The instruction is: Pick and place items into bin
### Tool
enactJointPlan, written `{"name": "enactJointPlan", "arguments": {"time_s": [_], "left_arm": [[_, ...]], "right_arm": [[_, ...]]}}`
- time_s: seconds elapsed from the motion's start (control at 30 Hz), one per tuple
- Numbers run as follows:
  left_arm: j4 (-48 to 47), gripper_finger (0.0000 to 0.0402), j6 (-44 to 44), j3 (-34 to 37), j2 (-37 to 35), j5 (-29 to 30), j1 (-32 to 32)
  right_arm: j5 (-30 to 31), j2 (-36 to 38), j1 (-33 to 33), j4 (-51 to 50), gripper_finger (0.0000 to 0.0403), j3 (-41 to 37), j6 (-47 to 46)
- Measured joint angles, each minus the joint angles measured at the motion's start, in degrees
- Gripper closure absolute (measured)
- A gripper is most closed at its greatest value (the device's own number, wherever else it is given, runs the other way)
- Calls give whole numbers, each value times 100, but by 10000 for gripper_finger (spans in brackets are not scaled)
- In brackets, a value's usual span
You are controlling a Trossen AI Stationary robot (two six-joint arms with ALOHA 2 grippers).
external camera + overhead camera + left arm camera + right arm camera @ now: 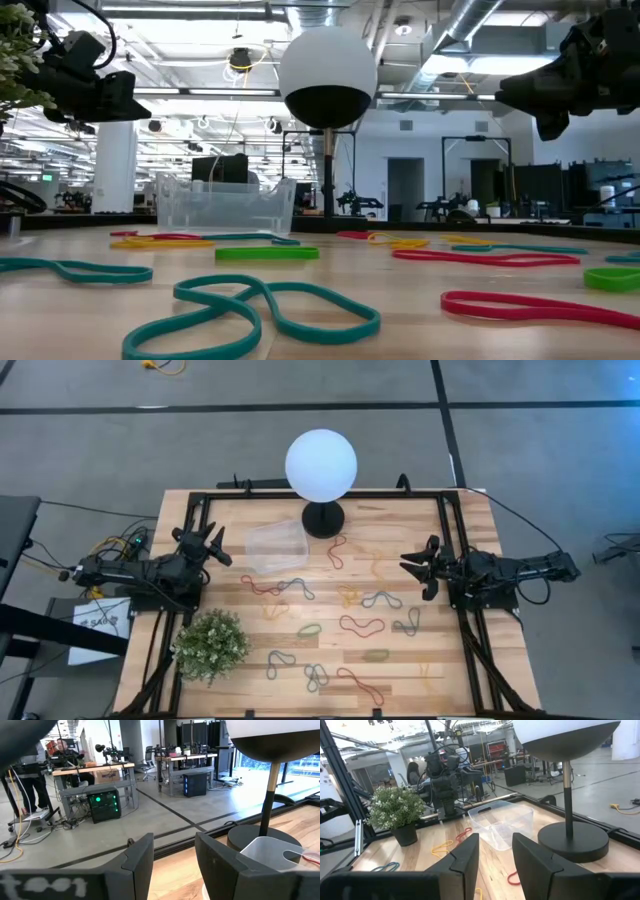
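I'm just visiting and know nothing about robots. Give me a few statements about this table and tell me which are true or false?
1. The clear bin is full of rubber bands. False: it looks empty; the bands lie on the table.
2. The left gripper is open. True.
3. The right gripper grips a band. False: it is open, holding nothing.
4. The globe lamp stands beside the bin. True.
5. The plant sits inside the bin. False: it stands apart, near the left arm.

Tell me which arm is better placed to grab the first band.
Probably the right. The right gripper hangs open beside the bands around the table's middle, such as the yellow band and the grey-blue band. The left gripper, also open, sits nearer the bin, with fewer bands close by.
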State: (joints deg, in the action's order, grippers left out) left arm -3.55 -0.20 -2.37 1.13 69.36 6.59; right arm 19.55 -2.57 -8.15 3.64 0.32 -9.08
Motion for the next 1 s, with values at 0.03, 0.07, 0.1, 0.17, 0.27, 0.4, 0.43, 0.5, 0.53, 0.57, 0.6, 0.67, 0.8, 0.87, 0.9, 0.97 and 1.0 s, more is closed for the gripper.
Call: {"name": "enactJointPlan", "arguments": {"time_s": [0.03, 0.07, 0.1, 0.17, 0.27, 0.4, 0.43, 0.5, 0.53, 0.57, 0.6, 0.67, 0.8, 0.87, 0.9, 0.97, 1.0], "left_arm": [[0, 264, 0, 0, 0, 0, 0], [0, 264, 2, 0, -1, 0, 1], [0, 264, 0, 0, -2, 2, 0], [0, 264, 1, 0, -1, 0, 2], [6, 264, -168, 0, 0, -65, 0], [86, 264, -1039, 0, -1, -653, 0], [105, 264, -1235, 0, -1, -822, 0], [123, 264, -1478, 0, 0, -1039, 2], [127, 264, -1514, 0, 0, -1073, 2], [127, 264, -1515, -2, 0, -1099, 2], [131, 264, -1488, -2, 0, -1138, 0], [136, 264, -1398, -2, 0, -1203, 2], [136, 264, -1506, -2, 0, -1224, 2], [144, 264, -1568, -2, 0, -1314, 1], [151, 264, -1574, -2, 0, -1369, 0], [166, 264, -1585, -2, 0, -1533, 2], [176, 264, -1601, -2, 0, -1644, 1]], "right_arm": [[-1, 0, 0, -1, 290, 0, 0], [0, -1, -1, -2, 290, 0, 0], [0, -1, -1, -1, 290, 0, 0], [-1, 0, 0, -2, 290, 0, 0], [0, 0, 0, -1, 290, 0, 0], [0, -1, 0, 0, 290, 0, 0], [0, 0, -1, -2, 290, 0, 0], [0, 0, 0, -2, 290, 0, 0], [-1, -1, 0, 0, 290, 0, 0], [0, 0, 1, -2, 290, 0, 2], [0, -2, 1, -2, 290, 0, 0], [0, -1, -1, -2, 290, 0, 0], [0, -2, -1, -1, 290, 0, 0], [0, -1, 1, -2, 290, 0, 0], [0, -2, 1, -2, 290, 0, 0], [0, 0, -1, 0, 290, 0, 0], [0, -2, 1, 0, 290, 0, 0]]}}
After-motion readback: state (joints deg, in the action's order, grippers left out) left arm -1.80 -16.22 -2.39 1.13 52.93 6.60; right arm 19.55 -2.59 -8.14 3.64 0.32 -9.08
